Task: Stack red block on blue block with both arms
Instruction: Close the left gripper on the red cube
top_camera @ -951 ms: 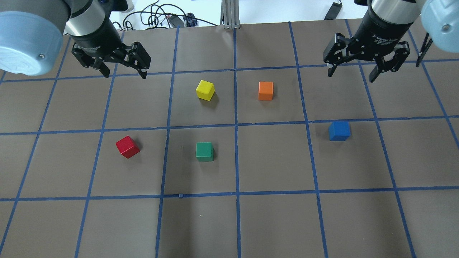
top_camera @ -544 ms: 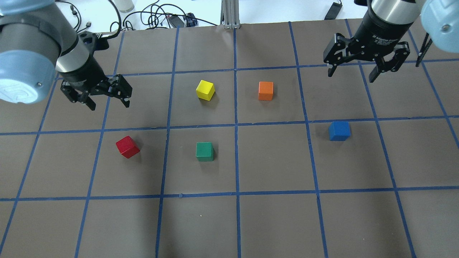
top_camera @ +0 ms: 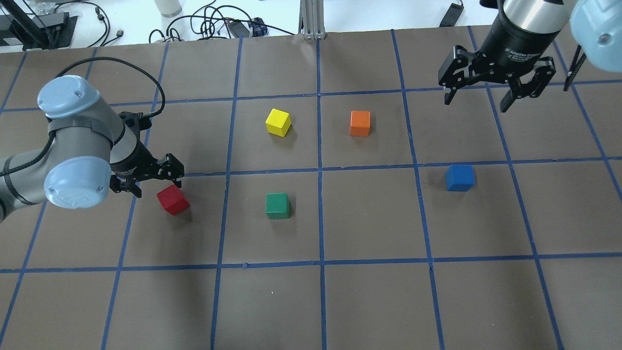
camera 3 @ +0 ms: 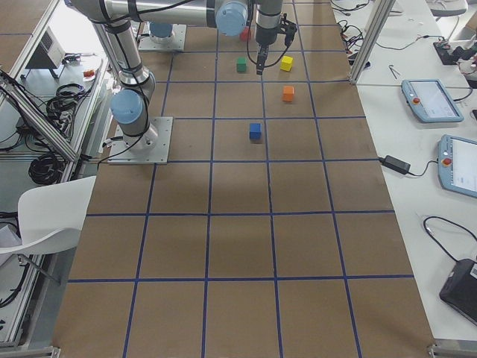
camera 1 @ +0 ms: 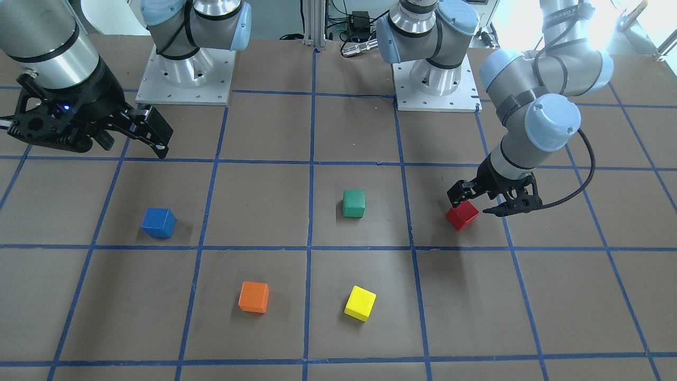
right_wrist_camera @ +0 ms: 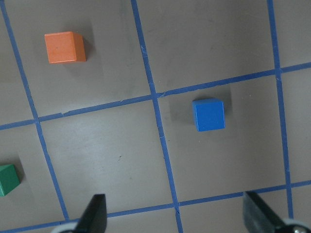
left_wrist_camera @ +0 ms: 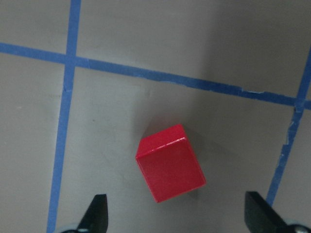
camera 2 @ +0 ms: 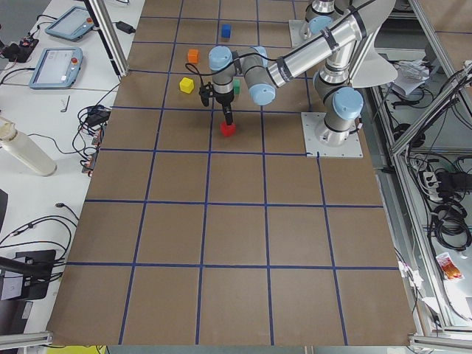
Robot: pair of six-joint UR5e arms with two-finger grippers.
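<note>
Red block [top_camera: 172, 200] lies beside wide-spread left jaws; right jaws gape wide too.

Robotics lab, teach pendants [camera 3: 427, 101], gridded table [top_camera: 369, 218]

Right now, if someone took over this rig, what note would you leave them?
Left black two-finger gripper: open, low over the small matte red cube, not gripping it.
Right black two-finger gripper: open, empty, hovering well beyond the small matte blue cube.
Both cubes rest on the brown gridded table, far apart, red on the robot's left, blue on its right.
Done: nothing stacked.
Left: grasp red, carry it across, set it on blue.
</note>
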